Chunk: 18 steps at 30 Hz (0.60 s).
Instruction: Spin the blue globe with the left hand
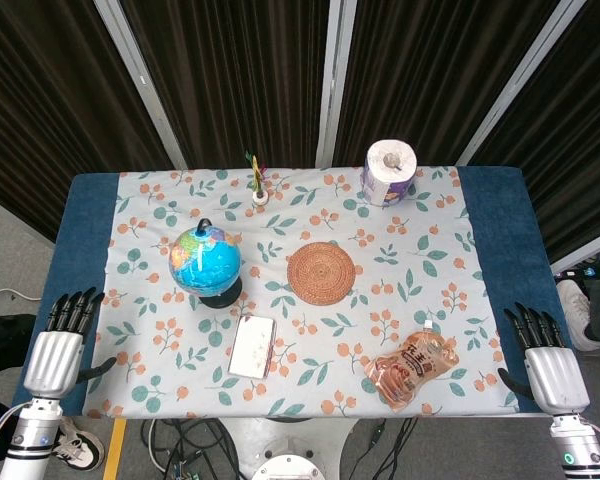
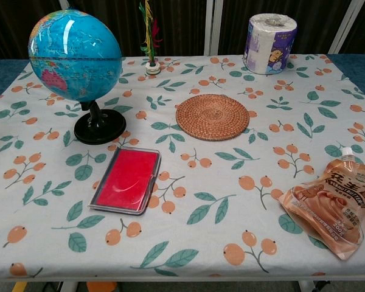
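The blue globe (image 1: 204, 260) stands on a black round base on the left half of the table; the chest view shows the globe (image 2: 75, 55) upright at upper left on its stand. My left hand (image 1: 62, 340) hovers above the table's left front edge, fingers extended and apart, holding nothing, well left of and nearer than the globe. My right hand (image 1: 546, 356) hovers above the right front edge, fingers likewise spread and empty. Neither hand appears in the chest view.
A woven round coaster (image 1: 321, 270) lies mid-table. A flat case, red in the chest view (image 2: 127, 180), sits in front of the globe. A snack pouch (image 1: 413, 366) lies front right, a toilet roll (image 1: 388, 172) back right, a small flag stand (image 1: 259, 183) back centre.
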Each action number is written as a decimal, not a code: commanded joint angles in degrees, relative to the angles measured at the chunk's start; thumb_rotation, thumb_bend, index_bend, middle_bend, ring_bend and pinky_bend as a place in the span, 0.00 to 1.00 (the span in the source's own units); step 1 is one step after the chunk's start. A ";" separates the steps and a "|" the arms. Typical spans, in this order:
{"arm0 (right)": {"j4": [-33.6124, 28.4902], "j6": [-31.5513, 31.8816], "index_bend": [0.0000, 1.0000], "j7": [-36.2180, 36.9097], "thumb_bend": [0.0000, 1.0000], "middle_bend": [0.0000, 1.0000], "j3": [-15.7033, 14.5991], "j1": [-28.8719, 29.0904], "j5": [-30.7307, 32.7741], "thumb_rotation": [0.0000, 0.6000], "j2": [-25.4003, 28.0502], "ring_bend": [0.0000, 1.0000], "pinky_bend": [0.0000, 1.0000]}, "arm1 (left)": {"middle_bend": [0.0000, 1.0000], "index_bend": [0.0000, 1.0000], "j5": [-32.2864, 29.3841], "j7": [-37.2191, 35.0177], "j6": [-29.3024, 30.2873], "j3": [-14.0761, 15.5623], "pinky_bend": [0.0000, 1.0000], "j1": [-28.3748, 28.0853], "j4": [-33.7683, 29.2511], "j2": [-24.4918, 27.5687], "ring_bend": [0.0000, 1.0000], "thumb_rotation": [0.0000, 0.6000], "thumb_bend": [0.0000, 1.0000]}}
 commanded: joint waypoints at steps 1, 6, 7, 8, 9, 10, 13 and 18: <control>0.01 -0.09 0.00 0.02 0.14 0.00 -0.01 0.04 0.01 1.00 -0.04 0.00 0.00 | 0.00 0.03 0.00 0.09 0.00 -0.10 0.00 -0.07 -0.12 0.06 0.00 1.00 0.00; -0.06 -0.26 0.00 -0.07 0.13 0.00 0.00 0.15 -0.01 1.00 -0.18 0.00 0.00 | 0.00 0.03 0.57 0.53 0.03 -0.34 0.00 -0.52 -0.89 0.43 0.00 1.00 0.00; -0.10 -0.26 0.00 -0.09 0.14 0.00 0.02 0.17 -0.01 1.00 -0.17 0.00 0.00 | 0.00 0.03 0.92 0.70 0.06 -0.43 0.00 -0.74 -1.11 0.51 0.00 1.00 0.00; -0.14 -0.25 0.00 -0.11 0.14 0.00 0.03 0.18 -0.03 1.00 -0.14 0.00 0.00 | 0.00 0.03 1.56 1.02 0.13 -0.59 0.00 -1.14 -1.43 0.66 0.00 1.00 0.00; -0.18 -0.24 0.00 -0.14 0.14 0.00 0.03 0.19 -0.06 1.00 -0.12 0.00 0.00 | 0.00 0.03 2.33 1.29 0.23 -0.76 0.00 -1.59 -1.78 0.81 0.00 1.00 0.00; -0.22 -0.21 0.00 -0.16 0.14 0.00 0.00 0.16 -0.08 1.00 -0.09 0.00 0.00 | 0.00 0.03 2.84 1.56 0.20 -0.89 0.00 -1.96 -2.15 0.97 0.00 1.00 0.00; -0.19 -0.17 0.00 -0.22 0.14 0.00 -0.17 0.05 -0.15 1.00 0.10 0.00 0.00 | 0.00 0.03 5.74 3.32 0.05 -1.61 0.00 -3.96 -4.01 1.66 0.00 1.00 0.00; 0.72 -0.29 0.00 0.59 0.14 0.00 0.07 -0.04 0.48 1.00 0.05 0.00 0.00 | 0.00 0.03 10.96 7.15 -1.67 -2.90 0.00 -8.22 -8.08 1.78 0.00 1.00 0.00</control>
